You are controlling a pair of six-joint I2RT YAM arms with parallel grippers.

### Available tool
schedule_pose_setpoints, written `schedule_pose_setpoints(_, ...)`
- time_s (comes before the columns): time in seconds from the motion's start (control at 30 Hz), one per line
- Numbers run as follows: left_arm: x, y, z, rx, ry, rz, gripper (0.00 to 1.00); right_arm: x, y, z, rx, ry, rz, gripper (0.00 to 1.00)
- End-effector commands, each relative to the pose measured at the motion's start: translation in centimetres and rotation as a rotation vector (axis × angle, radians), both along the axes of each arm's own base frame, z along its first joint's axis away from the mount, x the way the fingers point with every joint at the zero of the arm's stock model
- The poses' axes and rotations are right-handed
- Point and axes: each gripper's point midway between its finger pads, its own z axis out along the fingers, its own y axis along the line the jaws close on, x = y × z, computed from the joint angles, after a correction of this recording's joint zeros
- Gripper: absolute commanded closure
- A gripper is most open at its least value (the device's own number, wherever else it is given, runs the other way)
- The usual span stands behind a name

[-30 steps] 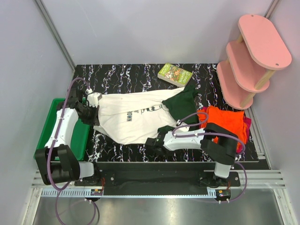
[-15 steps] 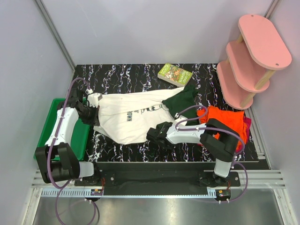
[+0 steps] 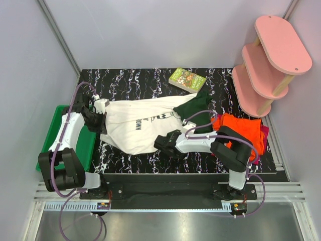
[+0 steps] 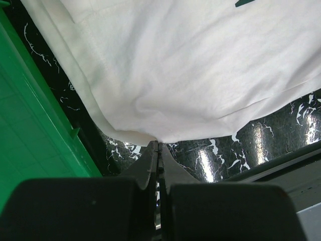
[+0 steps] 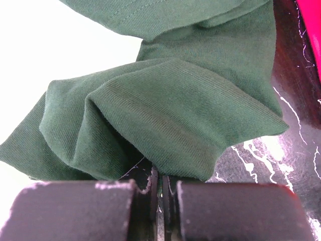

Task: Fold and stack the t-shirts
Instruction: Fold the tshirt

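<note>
The left arm rises along the left side of the overhead frame, its elbow over the green tray (image 3: 86, 146) and its wrist bent toward centre. The left claw (image 4: 158, 149) is pinched together on the hem of the cream-white t-shirt (image 3: 143, 125), at that shirt's left edge.

The right arm lies low and folded along the lower edge of the desk (image 3: 130, 80), with its forearm pointing toward frame left. The right claw (image 5: 160, 178) is clamped on the bunched dark green sleeve (image 5: 150, 115) at the shirt's lower right.

The shirt lies spread across the middle of the desk — its other sleeve reaches near the small book (image 3: 187, 79) at upper centre. The orange t-shirt (image 3: 243, 128) sits crumpled at right on a magenta-red t-shirt (image 3: 264, 132), close to the desk's right edge. Marbled desk surface shows in a wide band above the shirt and in a narrow strip below it.
</note>
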Motion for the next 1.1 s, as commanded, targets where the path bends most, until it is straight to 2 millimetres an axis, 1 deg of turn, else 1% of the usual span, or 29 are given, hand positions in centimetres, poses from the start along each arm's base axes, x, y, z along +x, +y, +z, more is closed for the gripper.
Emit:
schedule_pose_setpoints(0.0, 1.6, -0.1, 1.4, -0.009, -0.063, 0.006, 1.00, -1.7, -0.2, -3.0, 0.017, 0.117, 0.012, 1.00)
schedule_pose_setpoints(0.03, 1.7, -0.1, 1.6, -0.008, -0.068, 0.006, 1.00, -1.6, 0.0, -1.8, 0.019, 0.096, 0.028, 1.00)
schedule_pose_setpoints(0.07, 1.7, 0.0, 1.6, -0.005, -0.067, 0.008, 1.00, -1.3, 0.6, -0.6, 0.023, 0.076, 0.046, 1.00)
schedule_pose_setpoints(0.1, 1.8, 0.0, 1.6, -0.003, -0.070, 0.008, 1.00, -1.0, 0.9, 0.9, 0.025, 0.038, 0.060, 1.00)
schedule_pose_setpoints(0.13, 1.7, 0.0, 1.7, -0.004, -0.072, 0.007, 1.00, -1.5, 0.9, 1.9, -0.005, 0.037, 0.084, 1.00)
schedule_pose_setpoints(0.17, 1.7, 0.0, 1.7, -0.003, -0.073, 0.007, 1.00, -1.3, 1.9, 3.4, 0.012, 0.010, 0.097, 1.00)
schedule_pose_setpoints(0.2, 1.7, 0.0, 1.7, -0.004, -0.075, 0.008, 1.00, -1.1, 2.3, 4.7, 0.004, -0.023, 0.111, 1.00)
schedule_pose_setpoints(0.23, 1.7, 0.0, 1.8, -0.003, -0.077, 0.009, 1.00, -1.6, 3.1, 6.5, 0.009, -0.042, 0.135, 1.00)
schedule_pose_setpoints(0.33, 1.7, -0.1, 2.0, -0.005, -0.085, 0.009, 1.00, -2.3, 3.7, 9.7, 0.013, -0.087, 0.139, 1.00)
schedule_pose_setpoints(0.37, 1.7, -0.1, 1.9, -0.006, -0.083, 0.008, 1.00, -3.0, 4.0, 10.3, 0.015, -0.094, 0.152, 1.00)
schedule_pose_setpoints(0.43, 1.6, -0.2, 2.1, -0.009, -0.089, 0.008, 1.00, -3.9, 3.7, 11.5, 0.006, -0.104, 0.130, 1.00)
schedule_pose_setpoints(0.47, 1.6, -0.2, 2.1, -0.009, -0.088, 0.008, 1.00, -4.6, 3.9, 11.8, 0.004, -0.104, 0.138, 1.00)
schedule_pose_setpoints(0.5, 1.6, -0.1, 2.1, -0.008, -0.091, 0.009, 1.00, -5.0, 3.7, 11.7, -0.008, -0.098, 0.132, 1.00)
schedule_pose_setpoints(0.53, 1.5, -0.2, 2.2, -0.011, -0.093, 0.009, 1.00, -5.5, 3.1, 11.9, -0.023, -0.094, 0.107, 1.00)
schedule_pose_setpoints(0.6, 1.5, -0.3, 2.2, -0.014, -0.096, 0.006, 1.00, -6.7, 2.9, 11.8, -0.036, -0.086, 0.113, 1.00)
schedule_pose_setpoints(0.63, 1.4, -0.3, 2.3, -0.014, -0.099, 0.007, 1.00, -7.2, 2.3, 12.0, -0.042, -0.093, 0.094, 1.00)
schedule_pose_setpoints(0.7, 1.4, -0.3, 2.5, -0.012, -0.105, 0.010, 1.00, -8.2, 1.9, 12.6, -0.032, -0.103, 0.093, 1.00)
schedule_pose_setpoints(0.73, 1.4, -0.3, 2.7, -0.011, -0.114, 0.010, 1.00, -8.5, 1.2, 13.1, -0.033, -0.115, 0.071, 1.00)
schedule_pose_setpoints(0.8, 1.2, -0.3, 2.9, -0.006, -0.123, 0.010, 1.00, -8.9, 1.0, 14.2, -0.014, -0.134, 0.083, 1.00)
schedule_pose_setpoints(0.93, 0.9, -0.2, 3.4, 0.007, -0.146, 0.006, 1.00, -9.3, 0.7, 15.3, 0.011, -0.143, 0.110, 1.00)
schedule_pose_setpoints(1.0, 0.8, -0.2, 3.7, 0.008, -0.160, 0.006, 1.00, -9.0, 1.1, 16.0, 0.011, -0.157, 0.134, 1.00)
schedule_pose_setpoints(1.07, 0.6, -0.3, 4.0, 0.005, -0.164, 0.007, 1.00, -8.5, 1.9, 16.2, -0.027, -0.178, 0.166, 1.00)
